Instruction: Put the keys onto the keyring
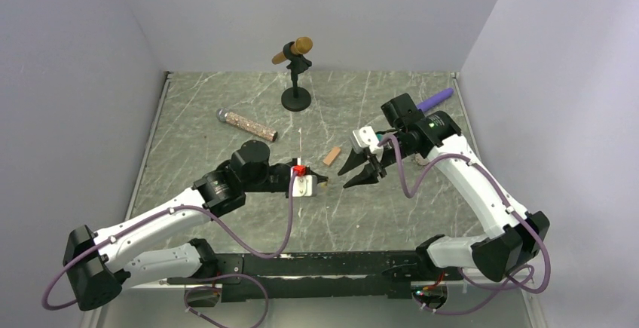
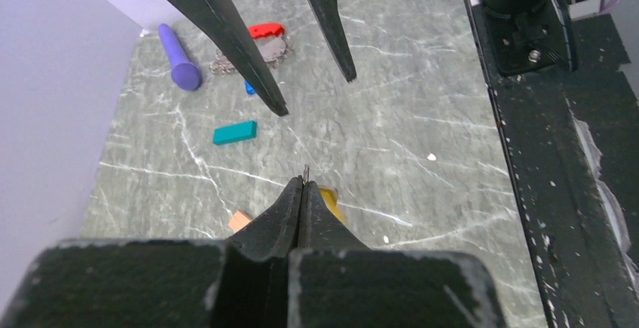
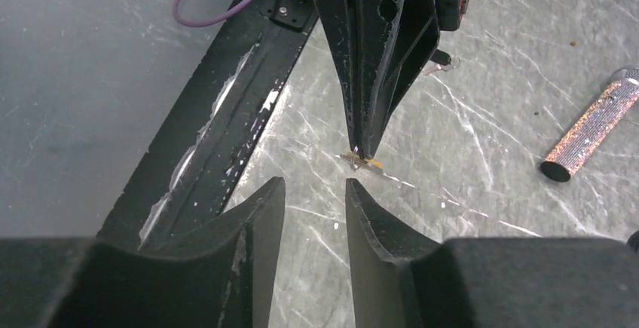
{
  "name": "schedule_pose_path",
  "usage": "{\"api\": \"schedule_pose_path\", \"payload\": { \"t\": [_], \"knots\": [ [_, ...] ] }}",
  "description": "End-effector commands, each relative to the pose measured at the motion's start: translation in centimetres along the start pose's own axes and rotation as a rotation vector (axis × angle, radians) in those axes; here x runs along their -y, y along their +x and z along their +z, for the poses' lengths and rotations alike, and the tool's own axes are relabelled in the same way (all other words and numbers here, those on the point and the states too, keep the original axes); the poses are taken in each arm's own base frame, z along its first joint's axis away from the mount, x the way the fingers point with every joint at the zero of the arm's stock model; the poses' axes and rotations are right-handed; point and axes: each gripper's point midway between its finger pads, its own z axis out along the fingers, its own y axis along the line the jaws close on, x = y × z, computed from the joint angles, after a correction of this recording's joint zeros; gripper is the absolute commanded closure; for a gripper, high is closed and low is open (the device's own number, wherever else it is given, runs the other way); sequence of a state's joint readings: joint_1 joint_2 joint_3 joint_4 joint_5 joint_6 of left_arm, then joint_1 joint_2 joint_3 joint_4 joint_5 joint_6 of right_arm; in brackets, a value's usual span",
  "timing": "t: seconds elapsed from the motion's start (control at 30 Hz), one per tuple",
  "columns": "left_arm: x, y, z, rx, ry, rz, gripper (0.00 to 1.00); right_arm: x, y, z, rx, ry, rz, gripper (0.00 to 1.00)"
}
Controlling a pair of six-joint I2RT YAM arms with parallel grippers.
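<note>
Nearest in, the left gripper [image 2: 304,186] is pinched tight on a yellow-headed key [image 3: 363,160], metal tip poking past its fingertips, well above the table [image 1: 196,102]; the right gripper [image 3: 315,192] faces it tip to tip, jaws apart, holding nothing; just beyond lies the salmon-orange block [image 1: 331,156]; farther back the teal block [image 2: 234,133], then a blue key [image 2: 249,87] just beside the keyring [image 2: 260,55] with its red fob [image 2: 265,30]; the purple stick [image 2: 178,58] lies alongside.

High overhead view, wrist views facing each other across table [image 1: 392,102]
</note>
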State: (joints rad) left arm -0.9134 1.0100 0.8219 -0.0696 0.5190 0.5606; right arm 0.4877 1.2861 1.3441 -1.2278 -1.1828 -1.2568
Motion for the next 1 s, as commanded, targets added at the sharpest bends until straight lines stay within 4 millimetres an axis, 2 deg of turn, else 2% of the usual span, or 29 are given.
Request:
{"api": "schedule_pose_path", "payload": {
  "t": [0.0, 0.27, 0.5, 0.97],
  "knots": [
    [-2.0, -3.2, 0.5, 0.124, -0.067, 0.034, 1.00, 1.1, -1.1, 0.2, 0.016, 0.019, -0.060, 0.64],
    [-1.6, -1.8, 0.9, 0.132, -0.102, -0.074, 1.00, 1.8, 1.7, 1.2, -0.036, 0.023, -0.039, 0.70],
    [-1.3, -1.4, 0.7, 0.149, -0.124, -0.113, 1.00, 1.7, 1.5, 1.2, -0.029, 0.025, -0.039, 0.72],
    [-1.1, -2.3, 0.5, 0.293, -0.173, -0.231, 1.00, 2.1, 1.4, 1.6, 0.007, 0.025, -0.023, 0.73]
  ]
}}
